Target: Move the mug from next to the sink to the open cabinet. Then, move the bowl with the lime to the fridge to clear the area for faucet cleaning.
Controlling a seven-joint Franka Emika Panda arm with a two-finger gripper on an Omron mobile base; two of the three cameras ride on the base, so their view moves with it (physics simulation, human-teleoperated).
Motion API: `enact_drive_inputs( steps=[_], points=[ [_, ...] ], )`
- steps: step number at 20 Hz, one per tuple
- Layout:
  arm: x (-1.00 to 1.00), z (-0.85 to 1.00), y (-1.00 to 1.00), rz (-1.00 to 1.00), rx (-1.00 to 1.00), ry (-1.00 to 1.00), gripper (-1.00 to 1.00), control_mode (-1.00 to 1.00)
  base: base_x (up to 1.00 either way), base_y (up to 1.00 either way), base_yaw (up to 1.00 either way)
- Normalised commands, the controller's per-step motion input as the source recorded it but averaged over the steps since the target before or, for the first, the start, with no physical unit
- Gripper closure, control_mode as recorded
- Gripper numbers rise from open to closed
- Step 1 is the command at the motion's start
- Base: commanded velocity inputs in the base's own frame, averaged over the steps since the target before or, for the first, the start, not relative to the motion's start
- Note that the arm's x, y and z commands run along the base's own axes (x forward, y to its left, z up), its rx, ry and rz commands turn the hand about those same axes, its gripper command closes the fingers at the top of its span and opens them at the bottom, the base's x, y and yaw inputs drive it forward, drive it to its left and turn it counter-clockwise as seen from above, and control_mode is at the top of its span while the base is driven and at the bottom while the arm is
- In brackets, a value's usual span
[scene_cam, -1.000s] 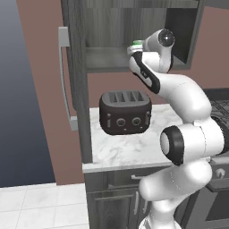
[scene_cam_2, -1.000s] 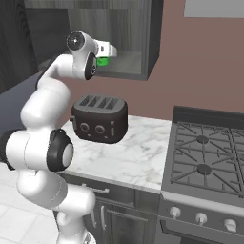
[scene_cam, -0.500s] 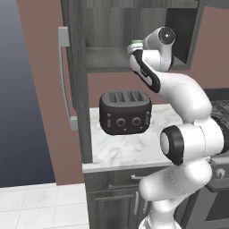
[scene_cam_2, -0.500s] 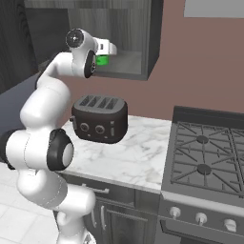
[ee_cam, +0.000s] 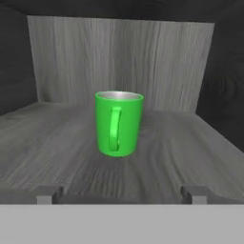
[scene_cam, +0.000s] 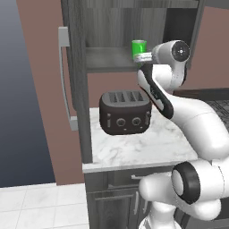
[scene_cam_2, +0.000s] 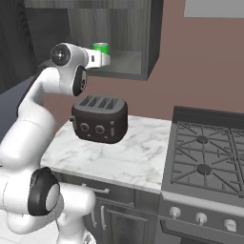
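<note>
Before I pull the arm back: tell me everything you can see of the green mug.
The bright green cylindrical mug stands upright on the grey wood shelf inside the open cabinet, its handle facing the hand camera and its inside looking pale grey. It rests on the shelf alone; the tool is open, its fingertips apart and short of the mug.

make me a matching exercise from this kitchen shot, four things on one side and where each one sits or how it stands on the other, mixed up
Things:
1. mug
2. toaster
3. gripper
4. stove

Places or states:
A. on the marble counter, below the cabinet
B. upright on the cabinet shelf, handle facing the hand camera
C. to the right of the counter in the right base view
D. open, fingers spread wide, clear of the mug

Right pairs: 1-B, 2-A, 3-D, 4-C
</note>
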Motion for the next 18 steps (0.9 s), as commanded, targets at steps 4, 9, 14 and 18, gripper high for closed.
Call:
enact_drive_inputs(
  steps=[4, 9, 14, 18],
  points=[
    [-1.0, -0.8, 0.0, 0.0, 0.0, -0.16, -1.0, -1.0, 0.0, 0.0, 0.0],
    [-1.0, -1.0, -0.03, 0.0, 0.0, -0.09, -1.0, -1.0, 0.0, 0.0, 0.0],
    [-1.0, -1.0, -0.13, 0.0, 0.0, -0.05, -1.0, -1.0, 0.0, 0.0, 0.0],
    [-1.0, -0.97, -0.07, 0.0, 0.0, 0.0, -1.0, -1.0, 0.0, 0.0, 0.0]
  ],
)
